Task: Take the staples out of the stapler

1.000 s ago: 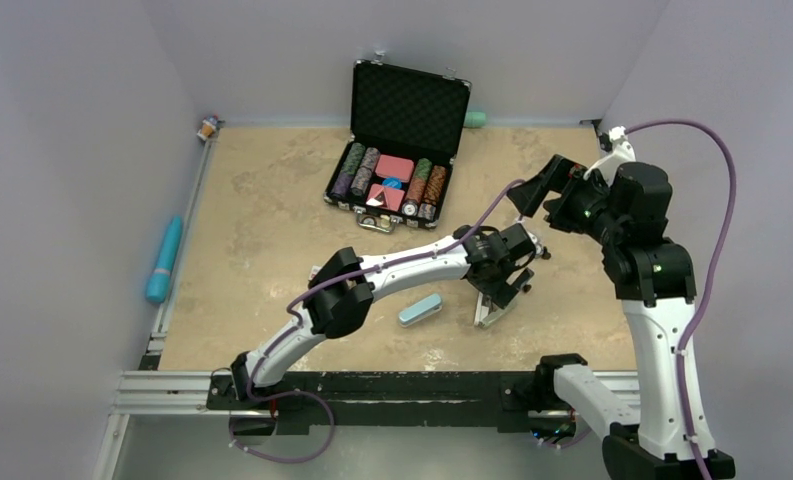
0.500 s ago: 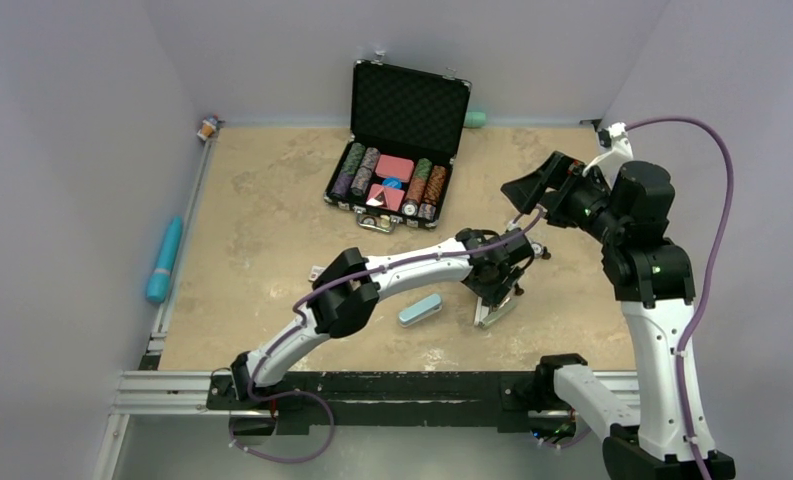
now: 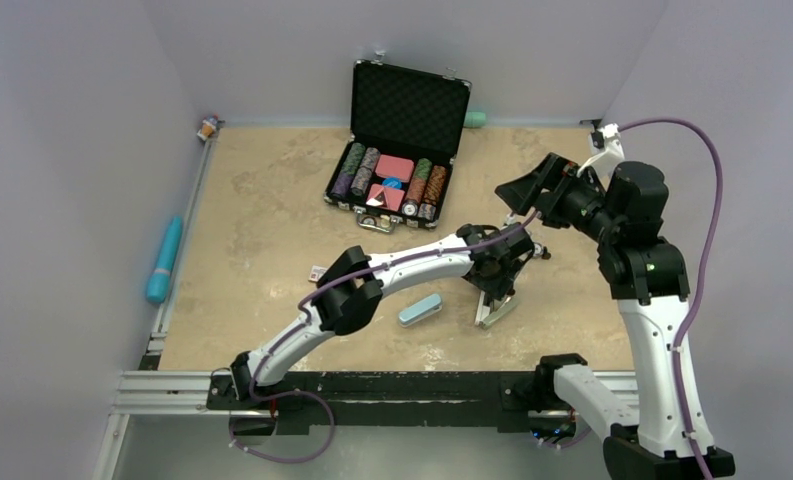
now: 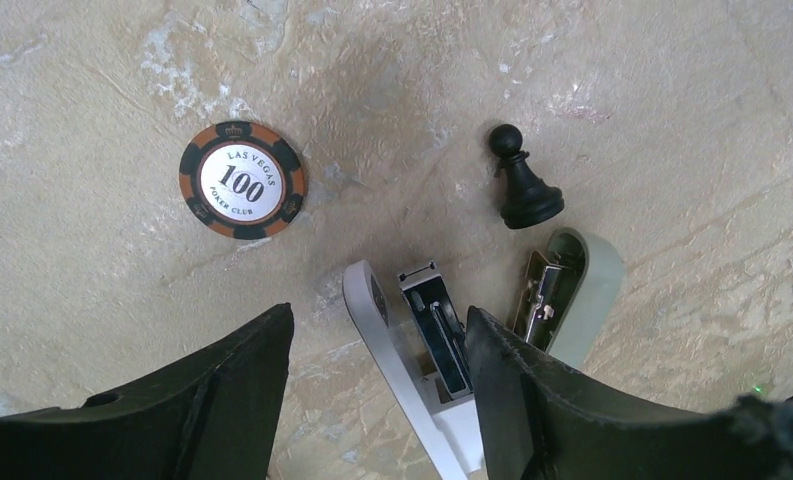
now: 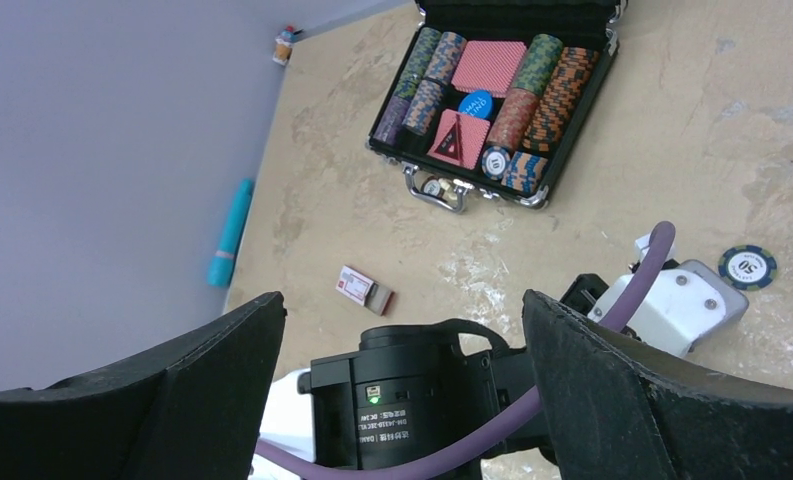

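The stapler [image 4: 427, 350] lies opened out on the table; it also shows in the top view [image 3: 493, 312]. Its white base, its dark metal channel [image 4: 440, 330] and its pale green lid [image 4: 584, 285] are spread apart. A thin grey bar lies along the inside of the channel; I cannot tell whether it is the staples. My left gripper [image 4: 377, 400] is open just above the stapler, its jaws on either side of the base and channel. My right gripper [image 3: 524, 190] is open and empty in the air, above the left arm's wrist [image 5: 422, 385].
A black chess pawn [image 4: 522, 190] lies on its side just beyond the stapler, and a "100" poker chip [image 4: 242, 180] lies to its left. An open chip case [image 3: 397, 150] stands at the back. A pale blue box [image 3: 420, 309] lies left of the stapler, and a small red-white box [image 5: 364, 288] farther left.
My right gripper has swung a little to the left over the left arm. My left wrist has shifted slightly over the stapler. The stapler has not moved.
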Action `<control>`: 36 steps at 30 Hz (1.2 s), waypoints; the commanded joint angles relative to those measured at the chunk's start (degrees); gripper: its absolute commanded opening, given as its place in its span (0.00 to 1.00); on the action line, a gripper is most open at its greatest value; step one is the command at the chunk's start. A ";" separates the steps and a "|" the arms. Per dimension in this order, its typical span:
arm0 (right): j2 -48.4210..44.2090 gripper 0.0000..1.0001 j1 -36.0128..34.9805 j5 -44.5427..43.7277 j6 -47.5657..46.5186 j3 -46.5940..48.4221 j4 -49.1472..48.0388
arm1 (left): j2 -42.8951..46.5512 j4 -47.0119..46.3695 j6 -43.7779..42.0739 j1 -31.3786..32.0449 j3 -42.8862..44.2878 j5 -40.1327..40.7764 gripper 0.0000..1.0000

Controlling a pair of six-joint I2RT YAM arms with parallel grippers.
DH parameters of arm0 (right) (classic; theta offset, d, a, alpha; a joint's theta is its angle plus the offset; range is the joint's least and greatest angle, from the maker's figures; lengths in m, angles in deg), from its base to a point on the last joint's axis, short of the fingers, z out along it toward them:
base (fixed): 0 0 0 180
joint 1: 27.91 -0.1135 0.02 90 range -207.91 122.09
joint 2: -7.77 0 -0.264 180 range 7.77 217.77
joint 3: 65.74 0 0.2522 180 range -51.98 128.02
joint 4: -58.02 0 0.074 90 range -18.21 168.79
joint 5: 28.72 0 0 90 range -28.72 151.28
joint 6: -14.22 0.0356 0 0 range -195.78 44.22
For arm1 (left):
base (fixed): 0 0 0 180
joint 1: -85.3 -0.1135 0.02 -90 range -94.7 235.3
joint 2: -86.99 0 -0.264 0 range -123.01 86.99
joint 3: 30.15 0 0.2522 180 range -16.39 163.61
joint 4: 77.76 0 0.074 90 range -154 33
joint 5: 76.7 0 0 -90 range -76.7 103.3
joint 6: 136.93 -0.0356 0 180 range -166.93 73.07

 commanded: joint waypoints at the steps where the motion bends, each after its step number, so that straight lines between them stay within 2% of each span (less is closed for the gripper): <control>1: -0.33 0.93 -0.12 1.77 0.39 -1.23 -2.80 | -1.06 -1.52 2.19 -0.90 3.13 -1.40 0.67; 6: -0.20 0.92 -0.11 2.15 0.44 -1.60 -3.05 | -3.20 -0.36 3.35 -1.30 6.14 -2.98 0.65; 14: 0.70 0.92 -0.14 2.62 0.44 -1.77 -3.52 | -3.85 0.73 7.89 -2.19 3.97 -5.74 0.53; 22: 0.73 0.92 -0.15 2.67 0.99 -2.59 -4.53 | -2.64 1.51 8.41 -2.56 1.80 -7.15 0.29; 27: 1.04 0.92 -0.13 2.58 1.10 -2.54 -4.97 | -0.01 -1.19 9.78 -4.16 -1.73 -13.34 0.22; 33: 2.40 0.92 -0.13 2.27 1.14 -0.66 -5.47 | 4.15 -12.33 13.77 -8.80 -10.63 -30.08 0.18; 36: 2.91 0.92 -0.13 2.12 1.25 0.15 -5.60 | 6.89 -16.86 15.36 -10.60 -14.96 -35.10 0.18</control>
